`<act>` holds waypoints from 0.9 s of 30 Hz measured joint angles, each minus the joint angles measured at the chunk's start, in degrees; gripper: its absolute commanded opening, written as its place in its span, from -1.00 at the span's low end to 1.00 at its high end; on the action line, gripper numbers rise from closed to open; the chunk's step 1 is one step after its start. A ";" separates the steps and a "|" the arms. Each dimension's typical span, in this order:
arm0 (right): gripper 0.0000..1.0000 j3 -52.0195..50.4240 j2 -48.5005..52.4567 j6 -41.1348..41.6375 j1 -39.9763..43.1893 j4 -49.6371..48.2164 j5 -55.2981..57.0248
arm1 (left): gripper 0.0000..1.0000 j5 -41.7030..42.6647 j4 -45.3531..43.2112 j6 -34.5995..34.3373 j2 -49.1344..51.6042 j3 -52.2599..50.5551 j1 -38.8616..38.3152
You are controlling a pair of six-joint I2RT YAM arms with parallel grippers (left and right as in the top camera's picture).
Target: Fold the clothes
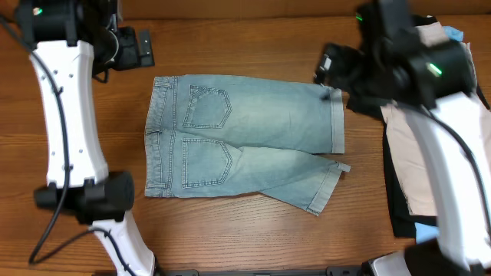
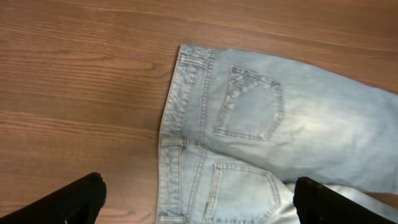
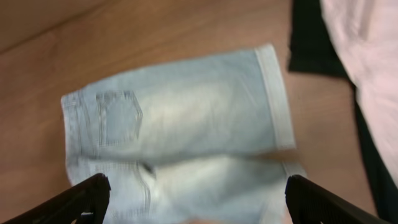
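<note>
Shorts: faded light-blue denim, flat at the centre of the wooden surface, back pockets up. Waistband at 9 o'clock, cuffed hems at 3 o'clock, and the 6 o'clock-side leg splays toward 4 o'clock.
Markings: I see decorative stitching on both pockets and can read no lettering.
Left end effector: at 10 o'clock, beyond the waistband corner; fingers spread wide, gripping nothing.
Right end effector: at 2 o'clock, above the far cuff; fingers wide apart, empty.
Pile: beige garment lying on a black garment at 3 o'clock, apart from the cuffs.
</note>
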State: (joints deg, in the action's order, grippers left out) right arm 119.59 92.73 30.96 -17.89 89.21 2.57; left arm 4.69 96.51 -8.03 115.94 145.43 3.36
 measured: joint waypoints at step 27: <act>0.34 -62.99 -13.90 21.33 -6.73 -34.36 6.27 | 0.98 -1.75 -29.59 -22.38 -34.32 -78.12 -3.39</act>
State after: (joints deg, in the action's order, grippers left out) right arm 56.60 78.83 52.29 -24.62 54.85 8.84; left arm 2.94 66.92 -30.41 81.62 67.31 -0.03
